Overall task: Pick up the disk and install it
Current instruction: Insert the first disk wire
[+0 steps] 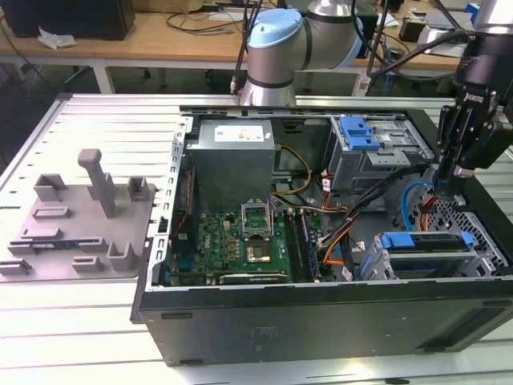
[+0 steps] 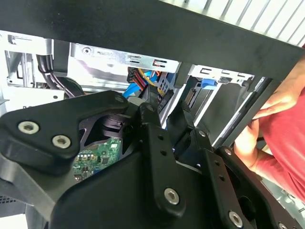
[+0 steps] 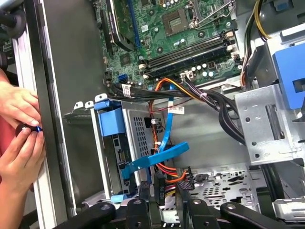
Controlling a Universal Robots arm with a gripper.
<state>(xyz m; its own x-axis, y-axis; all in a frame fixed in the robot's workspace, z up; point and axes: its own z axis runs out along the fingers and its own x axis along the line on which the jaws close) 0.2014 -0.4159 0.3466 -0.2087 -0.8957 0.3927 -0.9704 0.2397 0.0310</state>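
Wooden lab desks strewn with cables line the back of the room, and in front of them a white slatted tabletop [image 1: 88,321] carries an open computer case [image 1: 321,321] lying on its side. The case takes up the middle of the tabletop and stretches toward the exterior view's right. A grey fixture plate [image 1: 80,216] lies on the opposite side. Inside the case sit the green motherboard [image 1: 240,241] and the grey power supply box [image 1: 234,160].

The disk [image 1: 425,241], with its blue carrier frame, sits in the drive cage [image 1: 481,253] at the case's near corner on the exterior view's right. In the first wrist view it [image 3: 110,121] stands by the cage's perforated wall, with a flat blue data cable [image 3: 162,157] looped close beside it.

The robot arm [image 1: 296,40] reaches over the case, and the pincer [image 1: 443,183] points down into the case at its end on the exterior view's right, just above the disk's cage and near a bundle of orange and red wires [image 3: 167,169]. The pincer [image 3: 164,200] is partly closed; whether it has hold of anything cannot be told.

A person's hands [image 3: 19,133] rest at the case's side wall, pinching a small dark object [image 3: 26,129], and a red sleeve [image 2: 290,124] shows in the second wrist view.
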